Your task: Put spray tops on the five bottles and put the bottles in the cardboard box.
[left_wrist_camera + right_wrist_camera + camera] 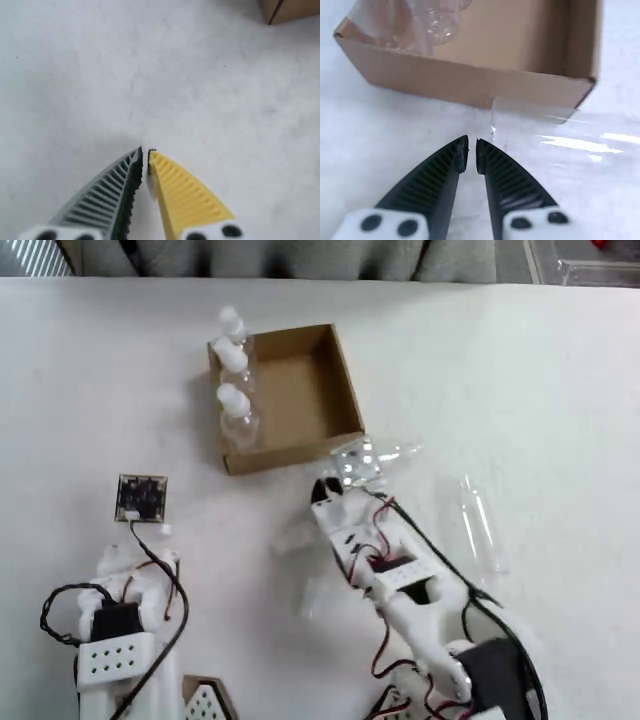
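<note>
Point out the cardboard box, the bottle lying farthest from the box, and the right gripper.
Cardboard box (pixel 300 390), high view, bare floor inside.
Bottle (pixel 480 525), high view, middle of its clear body.
Right gripper (pixel 471 148), right wrist view, between its fingertips.

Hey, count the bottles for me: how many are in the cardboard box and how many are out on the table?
Topped bottles in the cardboard box: 3
Clear bottles lying on the table: 2
Total: 5 bottles

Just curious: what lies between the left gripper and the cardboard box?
Nothing: the left wrist view shows bare table between left gripper and cardboard box.
</note>
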Available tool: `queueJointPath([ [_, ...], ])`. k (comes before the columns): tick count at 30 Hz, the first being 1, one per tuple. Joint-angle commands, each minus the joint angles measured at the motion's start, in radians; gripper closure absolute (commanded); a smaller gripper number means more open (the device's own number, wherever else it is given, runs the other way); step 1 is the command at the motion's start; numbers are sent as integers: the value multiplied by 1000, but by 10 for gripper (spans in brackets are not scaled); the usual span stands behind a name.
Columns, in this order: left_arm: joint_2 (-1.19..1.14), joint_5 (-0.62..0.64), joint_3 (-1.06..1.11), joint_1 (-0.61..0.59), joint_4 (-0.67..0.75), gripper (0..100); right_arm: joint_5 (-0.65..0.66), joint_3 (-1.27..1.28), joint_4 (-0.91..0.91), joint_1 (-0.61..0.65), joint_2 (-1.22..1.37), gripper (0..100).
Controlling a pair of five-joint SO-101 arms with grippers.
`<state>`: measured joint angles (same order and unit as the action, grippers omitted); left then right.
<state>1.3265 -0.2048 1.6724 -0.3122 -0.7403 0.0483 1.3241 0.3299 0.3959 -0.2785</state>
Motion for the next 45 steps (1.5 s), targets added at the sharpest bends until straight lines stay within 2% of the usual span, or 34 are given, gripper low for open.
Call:
queueJointPath([
  [1, 13, -11, -9, -4, 32, 980, 8, 0, -117, -125, -127, 983],
  [9, 13, -11, -9, -4, 32, 980, 9, -21, -364, -386, -328, 983],
  [14, 13, -11, -9, -4, 32, 980, 9, -167, -783, -452, -401, 983],
  [19, 13, -11, -9, -7, 32, 980, 11, -394, -1297, -446, -412, 981],
  [22, 13, -11, -9, -7, 32, 980, 28, -531, -1581, -380, -421, 981],
  [26, 13, -11, -8, -7, 32, 980, 269, -684, -1833, -260, -423, 980],
  [30, 13, -11, -8, -8, 32, 980, 483, -724, -1910, -113, -423, 980],
  [34, 13, -11, -8, -8, 32, 980, 503, -704, -1865, 56, -423, 960],
  [40, 13, -11, -8, -8, 32, 980, 548, -683, -1778, 248, -412, 776],
  [45, 13, -11, -8, -8, 32, 980, 701, -571, -1627, 335, -412, 823],
])
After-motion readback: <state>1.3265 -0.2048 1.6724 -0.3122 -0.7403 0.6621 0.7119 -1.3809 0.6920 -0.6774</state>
